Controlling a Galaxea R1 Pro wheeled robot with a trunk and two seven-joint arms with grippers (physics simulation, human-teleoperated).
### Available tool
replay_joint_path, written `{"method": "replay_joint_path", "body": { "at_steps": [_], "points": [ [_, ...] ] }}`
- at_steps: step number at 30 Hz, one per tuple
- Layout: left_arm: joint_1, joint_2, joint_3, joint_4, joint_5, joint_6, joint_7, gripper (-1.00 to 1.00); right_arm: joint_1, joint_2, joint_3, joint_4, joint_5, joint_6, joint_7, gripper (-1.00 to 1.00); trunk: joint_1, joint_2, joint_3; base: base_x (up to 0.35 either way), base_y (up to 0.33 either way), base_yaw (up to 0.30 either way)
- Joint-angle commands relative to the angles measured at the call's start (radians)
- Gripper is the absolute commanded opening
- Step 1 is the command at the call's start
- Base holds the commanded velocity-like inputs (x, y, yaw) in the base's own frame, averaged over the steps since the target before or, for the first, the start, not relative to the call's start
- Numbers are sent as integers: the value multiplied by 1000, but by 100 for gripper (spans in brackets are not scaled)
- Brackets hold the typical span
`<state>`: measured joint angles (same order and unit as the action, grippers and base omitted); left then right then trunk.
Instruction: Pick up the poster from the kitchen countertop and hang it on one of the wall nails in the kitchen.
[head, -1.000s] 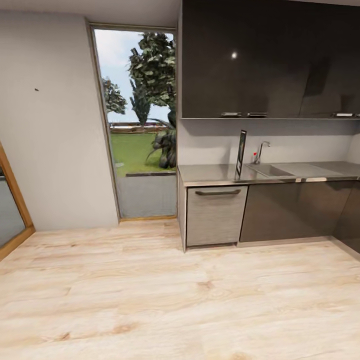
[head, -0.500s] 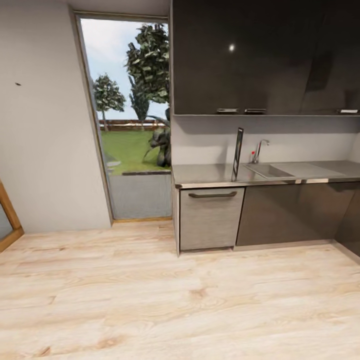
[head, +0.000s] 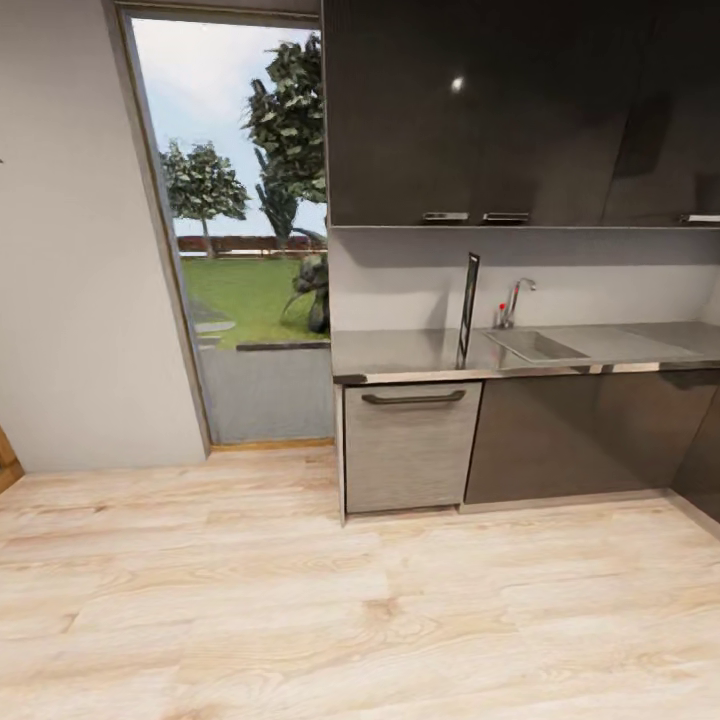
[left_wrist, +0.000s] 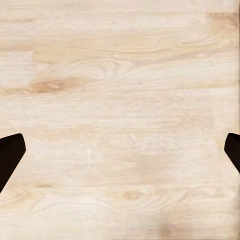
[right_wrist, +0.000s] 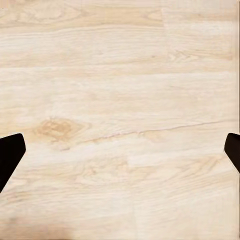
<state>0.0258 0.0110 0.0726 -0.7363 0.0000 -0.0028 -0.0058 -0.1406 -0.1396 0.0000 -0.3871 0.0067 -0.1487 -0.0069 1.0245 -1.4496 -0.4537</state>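
- Reference point is the sink; everything below is placed off it.
- Far left of the sink: plain matte light grey wall, no texture I can make out.
- Between that wall and the sink: tall glazed opening, thin wood-toned frame, lawn and trees outside.
- Pale wood-plank floor in front of the sink run, visible grain and knots.
- Kitchen countertop: grey brushed metal, flat slab, reflective; sink inset in it.
- Under the countertop left of the sink: grey striated drawer front with a dark bar handle; glossy dark cabinets below the sink.
- Poster: standing upright on the countertop just left of the sink, seen edge-on as a thin dark strip. Artwork not readable from here.
- Chrome tap right behind the sink, curved spout.
- Above the sink: dark glossy wall cabinets, rectangular, one specular highlight.
- Left gripper: spread wide, dark fingertips at the frame edges, nothing between them, floor planks beyond.
- Right gripper: same, spread wide, empty, over floor.
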Motion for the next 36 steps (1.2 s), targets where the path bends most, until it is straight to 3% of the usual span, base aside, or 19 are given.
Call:
{"method": "replay_joint_path", "body": {
  "at_steps": [1,12,14,15,21,23,26,34,36],
  "points": [
    [0,0,1,-1,0,0,-1,100,-1,0,0,1,1,-3,-1,100,0,0,-1,255,-191,0],
    [0,1,1,-1,0,0,0,100,-1,3,-1,-3,-5,-3,0,100,0,0,-1,265,-175,0],
    [0,1,6,-1,0,-1,0,100,-1,7,-1,-88,-4,-25,-3,100,0,0,-1,284,-146,0],
    [0,0,73,-1,2,-2,-3,100,-1,12,7,-373,2,-34,-79,100,0,0,-1,287,-141,0],
    [0,0,131,-1,2,-3,-45,100,-12,19,10,-576,2,-17,-146,100,0,0,-1,289,-139,0],
    [0,0,140,-1,2,-2,-59,100,-27,24,11,-677,2,28,-155,100,0,0,-1,289,-139,0],
    [0,0,146,-1,2,-2,-71,100,-99,34,11,-903,1,262,-161,100,0,0,-1,290,-142,0],
    [0,0,148,-1,1,-2,-74,100,-247,66,11,-967,2,373,-166,100,0,0,-1,290,-143,0],
    [0,0,148,-1,0,-2,-74,100,-298,71,11,-972,1,468,-165,100,0,0,-1,290,-143,0]
  ]
}}
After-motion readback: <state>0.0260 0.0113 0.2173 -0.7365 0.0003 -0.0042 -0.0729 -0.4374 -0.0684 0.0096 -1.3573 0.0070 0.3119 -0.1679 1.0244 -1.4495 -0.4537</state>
